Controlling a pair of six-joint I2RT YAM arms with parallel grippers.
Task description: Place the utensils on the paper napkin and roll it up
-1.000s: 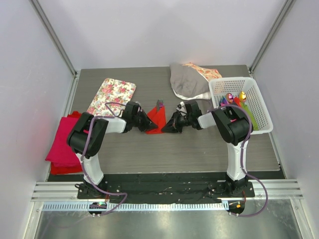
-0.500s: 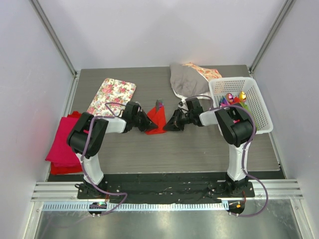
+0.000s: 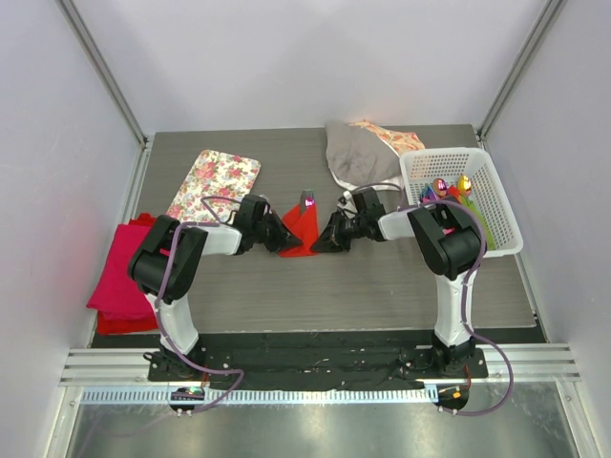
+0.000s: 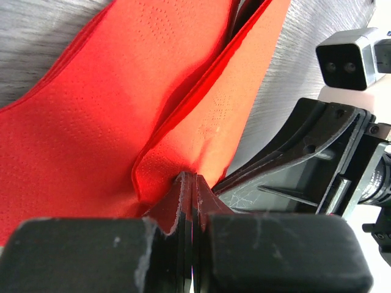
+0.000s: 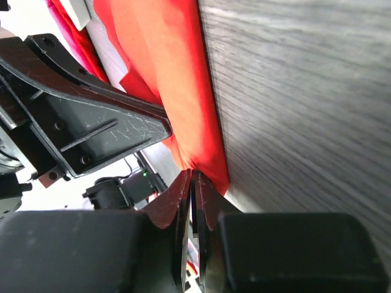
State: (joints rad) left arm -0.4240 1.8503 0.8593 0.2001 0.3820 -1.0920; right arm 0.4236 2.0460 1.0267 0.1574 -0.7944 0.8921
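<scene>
Lying mid-table, slightly toward the far edge, the paper napkin [image 3: 302, 229] is bunched upward, with a pinkish utensil tip [image 3: 306, 198] showing at its far end. The left pincer [image 4: 192, 186] and right pincer [image 5: 190, 180] each pinch one side, fingers pressed together on the paper. Rolling seems in hand; the next move calls for a fresh grip by the right pincer without tearing. No writing is legible.

A flowered tray [image 3: 216, 179] is laid near the far left corner, a grey cloth [image 3: 358, 157] at the far edge, and a white basket [image 3: 447, 154] by the right edge.
</scene>
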